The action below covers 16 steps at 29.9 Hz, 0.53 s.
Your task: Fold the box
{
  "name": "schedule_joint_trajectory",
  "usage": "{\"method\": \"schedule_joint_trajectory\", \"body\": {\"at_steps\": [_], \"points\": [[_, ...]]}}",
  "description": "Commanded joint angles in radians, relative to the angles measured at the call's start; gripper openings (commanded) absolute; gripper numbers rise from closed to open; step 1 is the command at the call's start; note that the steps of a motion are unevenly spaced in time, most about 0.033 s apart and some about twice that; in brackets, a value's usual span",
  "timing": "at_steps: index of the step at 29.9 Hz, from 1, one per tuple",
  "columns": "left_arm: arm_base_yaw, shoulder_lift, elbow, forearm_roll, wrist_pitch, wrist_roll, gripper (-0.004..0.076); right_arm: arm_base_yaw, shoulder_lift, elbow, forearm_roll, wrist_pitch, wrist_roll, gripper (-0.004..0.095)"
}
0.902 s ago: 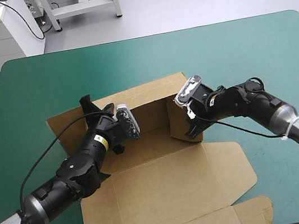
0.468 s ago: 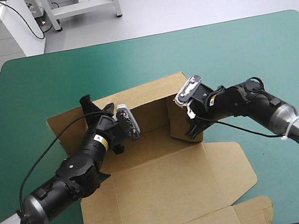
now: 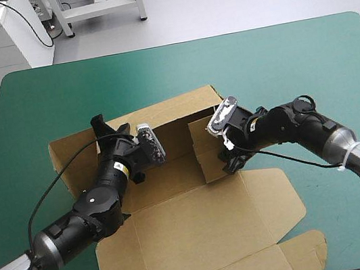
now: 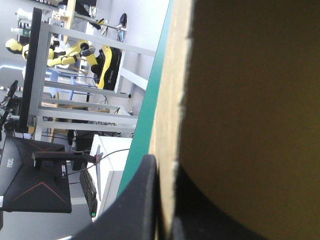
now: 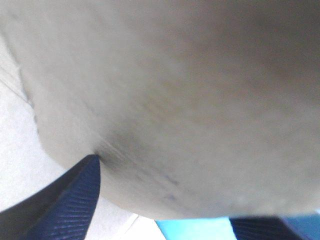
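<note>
The brown box [image 3: 195, 228] lies mid-table with its lid panel flat toward the front edge. Its back wall [image 3: 176, 111] and a right side wall [image 3: 206, 148] stand raised. My left gripper [image 3: 102, 128] sits at the box's far left corner. In the left wrist view it [image 4: 165, 165] is shut on the edge of the board [image 4: 250, 100]. My right gripper [image 3: 229, 161] is against the right side wall from outside. In the right wrist view its fingers [image 5: 70, 200] stand apart, and the board [image 5: 175, 90] fills the space ahead of them.
The teal-green cover [image 3: 292, 62] shows bare behind the box and to its right. The box's front flaps [image 3: 301, 253] reach close to the table's front edge. The left arm lies over the box's left flap.
The left gripper and the box have shifted a little to the left. The right side wall has been pushed inward, toward the box's middle.
</note>
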<state>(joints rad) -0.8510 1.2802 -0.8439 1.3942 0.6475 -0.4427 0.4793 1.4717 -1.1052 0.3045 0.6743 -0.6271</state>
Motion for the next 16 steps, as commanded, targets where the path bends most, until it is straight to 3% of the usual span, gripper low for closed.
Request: {"method": "schedule_joint_trajectory", "body": {"at_steps": [1, 6, 16], "points": [[0.003, -0.022, -0.021, 0.069, 0.038, -0.077, -0.0008, -0.004, -0.069, -0.025, 0.021, -0.025, -0.035, 0.0636], [0.020, -0.022, -0.021, 0.081, 0.019, -0.108, -0.0008, -0.006, -0.102, -0.025, 0.020, -0.043, -0.038, 0.0604], [0.018, -0.022, -0.021, 0.121, -0.003, -0.150, -0.0008, -0.051, -0.132, -0.019, 0.076, 0.031, -0.035, 0.0600]]}}
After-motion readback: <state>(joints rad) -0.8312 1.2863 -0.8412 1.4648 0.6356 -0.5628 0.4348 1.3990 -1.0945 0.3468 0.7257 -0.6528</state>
